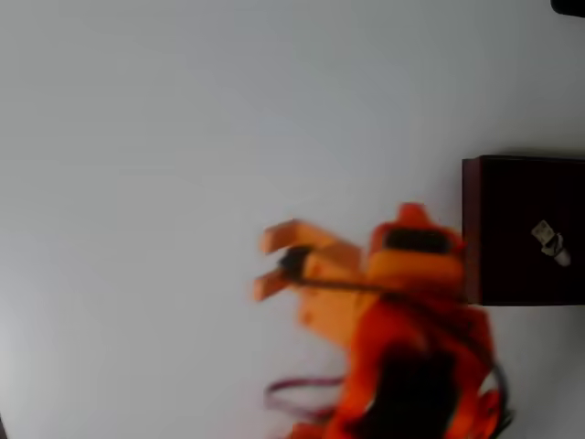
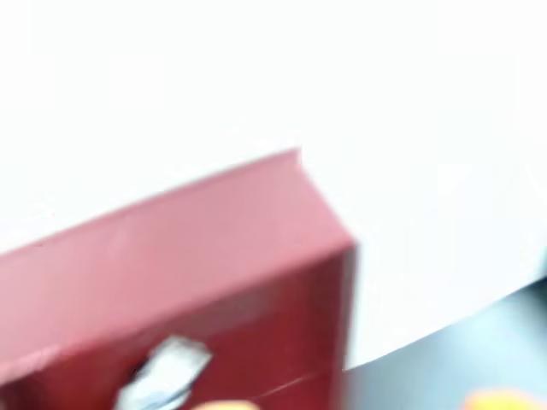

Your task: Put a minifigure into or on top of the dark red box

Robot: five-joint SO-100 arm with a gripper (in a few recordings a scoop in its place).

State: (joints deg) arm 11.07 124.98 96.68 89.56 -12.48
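The dark red box [image 1: 473, 229] sits at the right edge of the overhead view, its dark interior facing up. The tiny white minifigure [image 1: 550, 243] lies inside it, toward the right. My orange gripper [image 1: 265, 263] is left of the box over the white table, its two fingers spread apart with nothing between them. In the wrist view the box's maroon wall [image 2: 197, 248] fills the lower left, blurred, and the white minifigure [image 2: 167, 371] lies at the bottom within it.
The white table [image 1: 183, 137] stretches wide to the left and above. A loose cable loop [image 1: 297, 393] trails beside the arm at the bottom. A dark floor strip [image 2: 479, 350] shows past the table edge in the wrist view.
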